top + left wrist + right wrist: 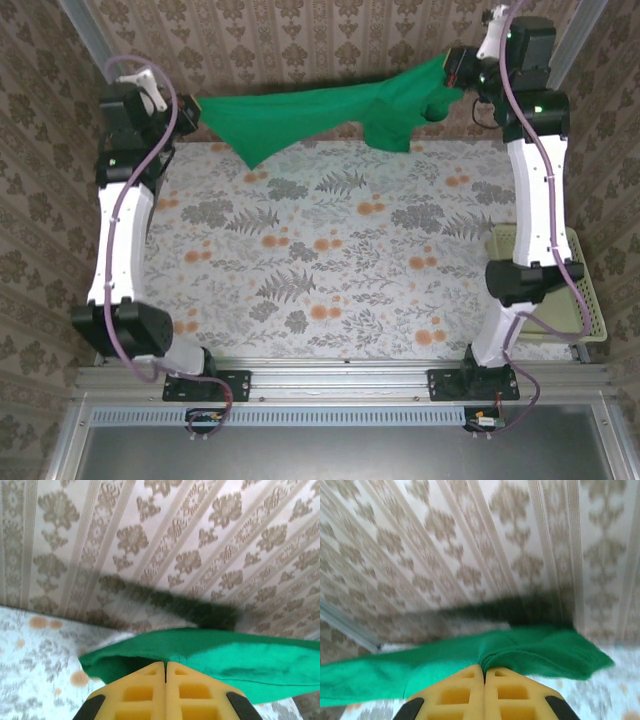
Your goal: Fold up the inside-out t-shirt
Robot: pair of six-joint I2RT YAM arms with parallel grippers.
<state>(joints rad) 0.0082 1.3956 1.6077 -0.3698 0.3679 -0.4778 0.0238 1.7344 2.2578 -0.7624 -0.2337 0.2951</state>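
Observation:
The bright green inside-out t-shirt (pixel 320 115) is stretched in the air across the far end of the table, close to the back wall. My left gripper (pixel 190 112) is shut on its left end, and a flap of cloth hangs down beside it. My right gripper (pixel 458 72) is shut on the right end, higher up, with a sleeve drooping below. In the left wrist view the yellow fingers (pixel 145 690) pinch the t-shirt (pixel 240 660) at their tips. In the right wrist view the yellow fingers (pixel 510 692) clamp a bunched fold of the t-shirt (pixel 540 652).
The floral tablecloth (pixel 320 260) covers the table below the shirt. A pale yellow-green plastic basket (pixel 590 300) stands at the right edge beside the right arm. Patterned wallpaper walls (pixel 300 40) close in the back and both sides.

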